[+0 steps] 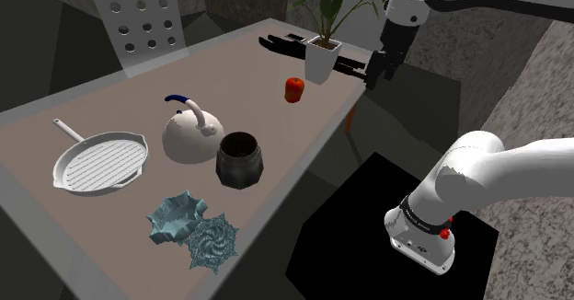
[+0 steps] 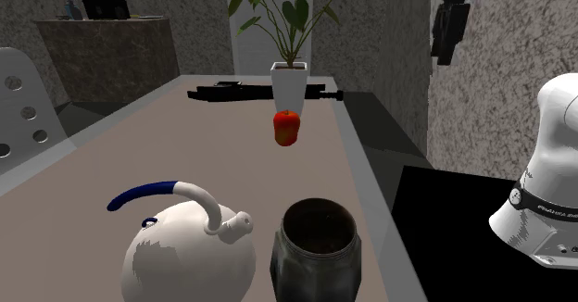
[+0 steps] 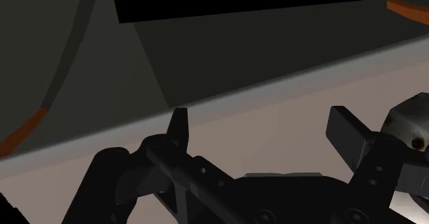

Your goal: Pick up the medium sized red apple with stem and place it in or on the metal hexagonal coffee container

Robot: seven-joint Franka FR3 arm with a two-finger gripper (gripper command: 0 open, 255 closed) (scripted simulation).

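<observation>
One red apple (image 1: pixel 293 89) sits on the tabletop (image 1: pixel 285 132) just beside the white plant pot (image 1: pixel 322 61). Black fingers (image 3: pixel 180 128) stand spread, empty, near that pot.

Beige table (image 1: pixel 120 105) bearing a white grill pan (image 1: pixel 99 163), white kettle (image 1: pixel 190 137) with blue handle, dark hexagonal container (image 1: pixel 240 159), red apple (image 1: pixel 294 89), potted plant (image 1: pixel 323 57), long black object (image 1: pixel 285 42) and two ruffled blue-grey pieces (image 1: pixel 177 217).

**Cut off, covered, unclear**

The second exterior view's bottom edge cuts off the lower parts of the kettle (image 2: pixel 185 254) and the container (image 2: pixel 315 249). In the shoulder view the top edge crops the plant (image 1: pixel 333 4), and its pot (image 1: pixel 323 57) hides the middle of a black object (image 1: pixel 281 41) too indistinct to name.
</observation>
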